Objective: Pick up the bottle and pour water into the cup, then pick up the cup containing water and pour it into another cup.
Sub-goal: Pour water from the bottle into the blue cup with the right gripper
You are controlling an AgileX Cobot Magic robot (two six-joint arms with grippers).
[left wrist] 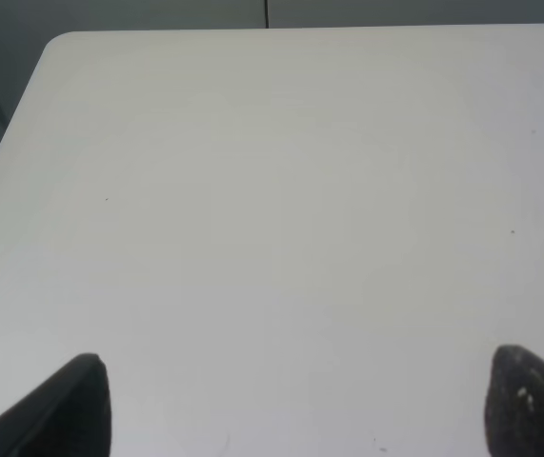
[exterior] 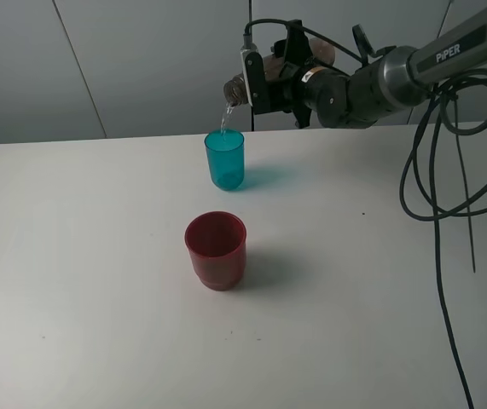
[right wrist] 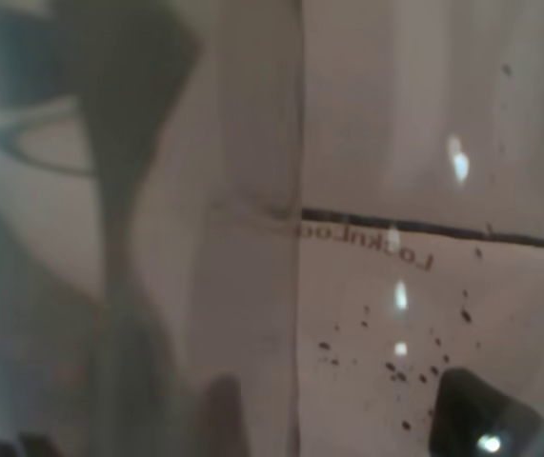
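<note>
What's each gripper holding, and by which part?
The right gripper holds the bottle, clamped around its body just behind the neck, tipped over the cup. The left gripper is open and holds nothing.

A robotics lab or test room: a bare white tabletop (exterior: 72, 281) set against plain grey wall panels (exterior: 141, 60), with a PIPER-branded robot arm (exterior: 414, 64) trailing loose black cables (exterior: 448, 170).

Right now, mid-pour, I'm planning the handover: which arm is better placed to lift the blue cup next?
Left, probably. The left gripper is open and empty over the table, while the right gripper is shut on the tilted bottle above the blue cup, so it must set that down first.
</note>
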